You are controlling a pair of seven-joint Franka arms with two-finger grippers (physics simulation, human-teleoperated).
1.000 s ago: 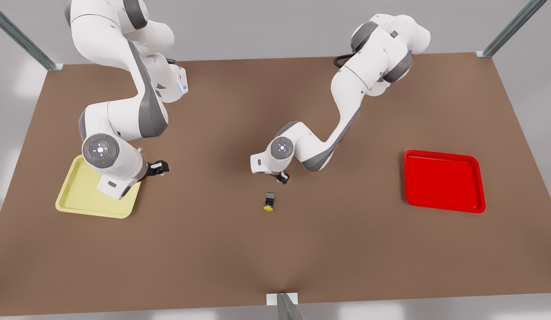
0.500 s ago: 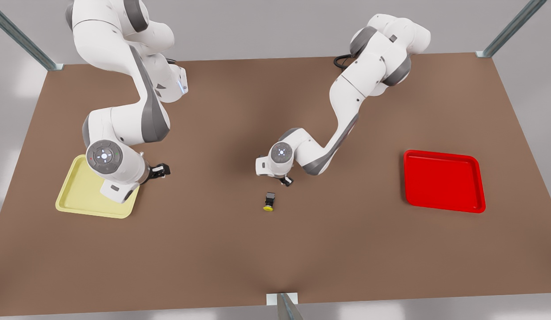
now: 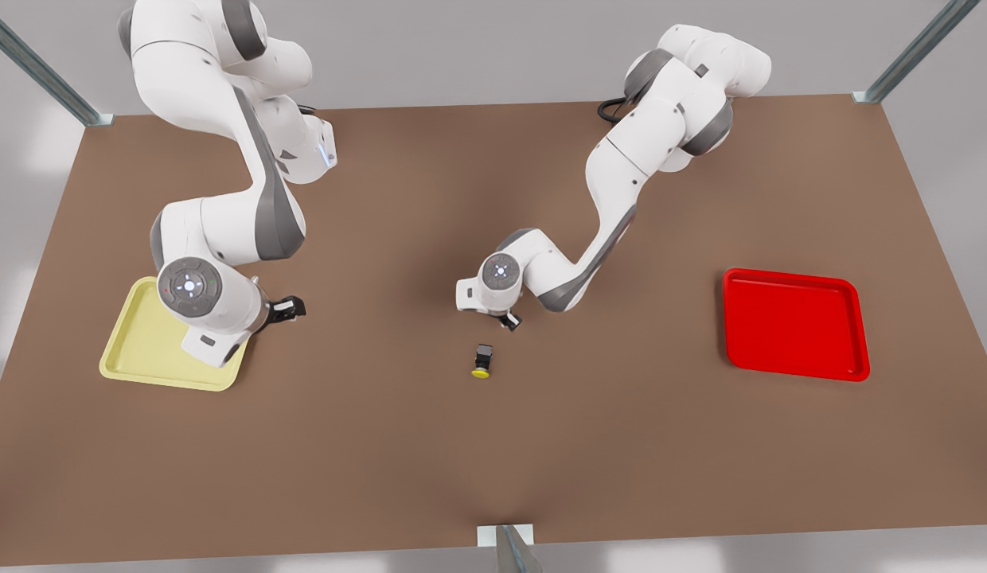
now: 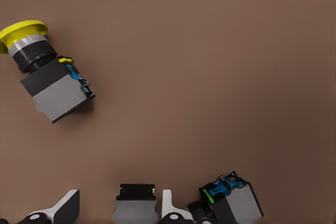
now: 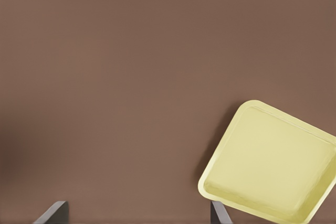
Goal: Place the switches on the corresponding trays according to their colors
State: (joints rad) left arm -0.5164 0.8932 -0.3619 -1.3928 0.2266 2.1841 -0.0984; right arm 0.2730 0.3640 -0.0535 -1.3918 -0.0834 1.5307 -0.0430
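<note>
Brown and matte, the flat table carries two shallow square trays with rounded corners and raised rims. The pale yellow tray lies at the front view's left and the bright red tray well apart at the front view's right, its floor bare. Three small switches show. The yellow-capped switch lies on its side near mid-table, a blocky dark grey body behind a round cap, with open table on every side. The green-marked switch rests just beside the left gripper, which hovers close to the yellow-capped one. That gripper is parted. The right gripper hangs past the yellow tray's inner edge over bare table, its dark fingers spread wide with nothing between them. Metal struts mark the table's corners.
</note>
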